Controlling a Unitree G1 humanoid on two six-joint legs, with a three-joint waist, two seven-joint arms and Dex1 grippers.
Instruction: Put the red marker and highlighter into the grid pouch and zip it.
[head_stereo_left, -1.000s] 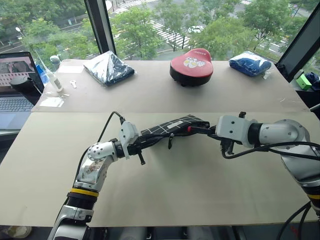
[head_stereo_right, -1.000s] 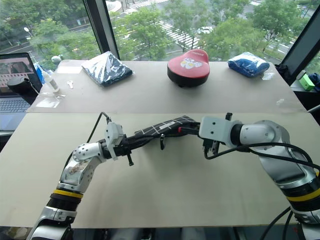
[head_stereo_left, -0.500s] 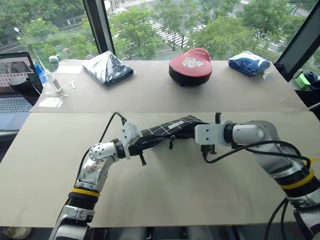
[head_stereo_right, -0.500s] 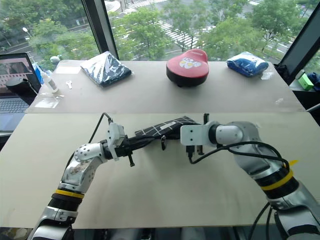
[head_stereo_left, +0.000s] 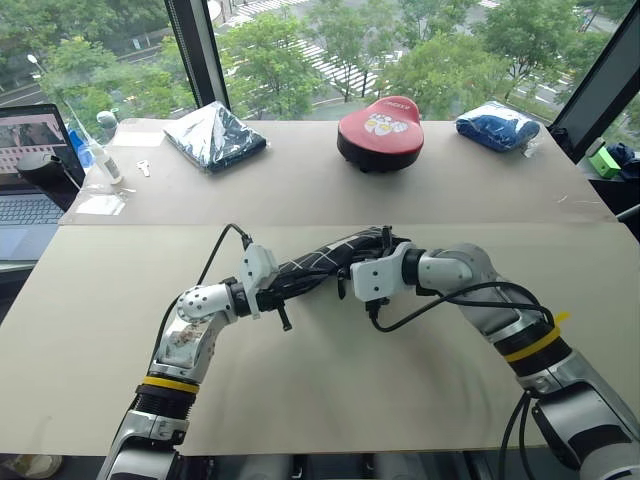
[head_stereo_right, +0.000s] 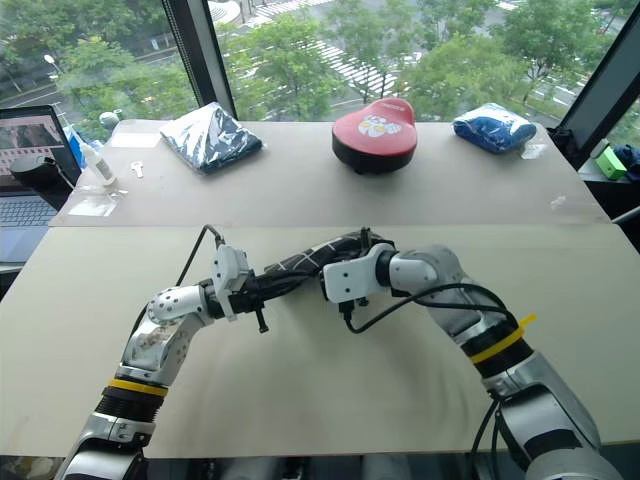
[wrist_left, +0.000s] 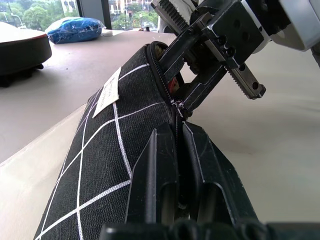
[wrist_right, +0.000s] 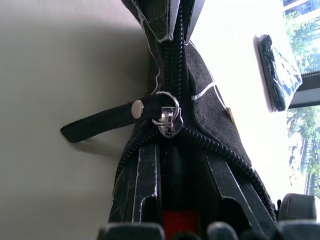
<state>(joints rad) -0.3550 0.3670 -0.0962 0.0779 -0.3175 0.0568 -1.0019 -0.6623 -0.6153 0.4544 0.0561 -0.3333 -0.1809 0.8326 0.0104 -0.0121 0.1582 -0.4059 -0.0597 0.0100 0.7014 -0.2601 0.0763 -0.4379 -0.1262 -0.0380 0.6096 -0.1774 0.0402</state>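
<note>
Left gripper (wrist_left: 179, 150) is clamped on the zipper edge of the pouch (head_stereo_left: 325, 260), holding it up off the table (head_stereo_left: 330, 400). Right gripper (wrist_right: 172, 155) sits at the open mouth, just beside the pull strap (wrist_right: 97, 120); its fingers stand slightly apart, and I cannot tell whether they hold anything. Something red, likely the marker (wrist_right: 179, 220), shows inside, between those fingers. To my eye the pouch is light, soft fabric that still holds its shape out from the left gripper, but it wants tension; the strap, hanging free beside the slider (wrist_right: 167, 117), looks the surest place to pinch for zipping
</note>
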